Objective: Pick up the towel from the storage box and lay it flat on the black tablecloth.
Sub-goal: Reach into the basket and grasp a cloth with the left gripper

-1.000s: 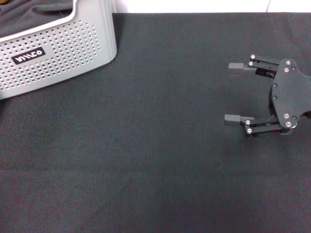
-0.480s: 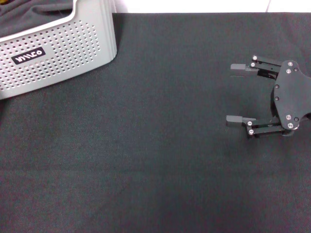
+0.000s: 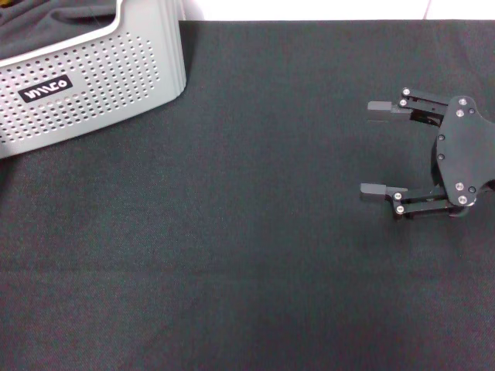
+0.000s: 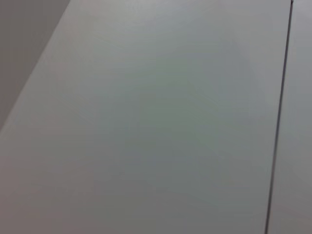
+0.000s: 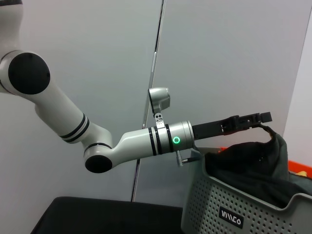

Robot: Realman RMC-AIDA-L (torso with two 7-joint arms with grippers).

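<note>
The storage box stands at the far left of the black tablecloth, with dark cloth bunched inside. In the right wrist view my left gripper hovers above the box, shut on a raised corner of the towel. The towel's grey-green face shows, with a bit of orange at its far edge, and most of it still lies in the box. My right gripper is open and empty just above the tablecloth's right side, far from the box. The left gripper is out of the head view.
A white surface borders the tablecloth's far edge. The left wrist view shows only a pale wall panel with a thin dark seam. Wall panels stand behind the left arm.
My right gripper has stayed in place over the tablecloth, still open. The box has not moved.
</note>
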